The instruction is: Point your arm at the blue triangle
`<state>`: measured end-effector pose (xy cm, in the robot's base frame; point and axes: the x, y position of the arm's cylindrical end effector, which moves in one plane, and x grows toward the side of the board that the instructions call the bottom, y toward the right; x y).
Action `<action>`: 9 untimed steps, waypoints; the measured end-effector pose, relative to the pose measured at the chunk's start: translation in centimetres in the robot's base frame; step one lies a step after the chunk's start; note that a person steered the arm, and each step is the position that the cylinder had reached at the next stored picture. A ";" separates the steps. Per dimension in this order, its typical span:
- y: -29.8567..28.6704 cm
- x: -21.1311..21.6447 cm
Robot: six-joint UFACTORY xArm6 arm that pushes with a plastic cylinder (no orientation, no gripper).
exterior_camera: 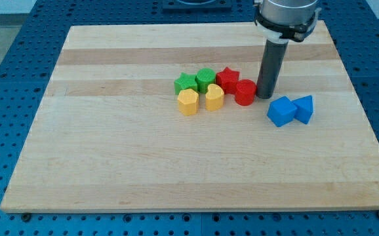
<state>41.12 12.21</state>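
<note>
Eight blocks on the desk (111, 164), all gathered from about the centre to the right of it. Six sit packed in one cluster: green block (185, 83), second green block (206, 79), red star-like block (227, 79), red cylinder (245, 92), yellow block (188, 102), second yellow block (214, 98). Neighbours touch or nearly touch, which looks like the result of pushing rather than careful setting down, though that is a guess.

Blue pair lies apart, toward the view's lower right: blue cube (281, 111) and, touching it on the view's right, the blue triangle (304, 109). This is the target.

My tip (265, 96) rests on the desk just beside the red cylinder, on its right, and above-left of the blue cube. Triangle is near but not touched; the cube sits between tip and triangle.

Tool: none fitted. Plain dark rod only, nothing to open or close, nothing held.

Judgement: pointing not yet done. Going round the cube's top side would probably avoid shoving it.

Writing: no labels, brands or marks legible on blocks, rod or desk.
</note>
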 end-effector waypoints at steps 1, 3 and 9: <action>-0.2 0.1; 2.1 -0.1; 10.4 3.2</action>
<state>44.28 22.58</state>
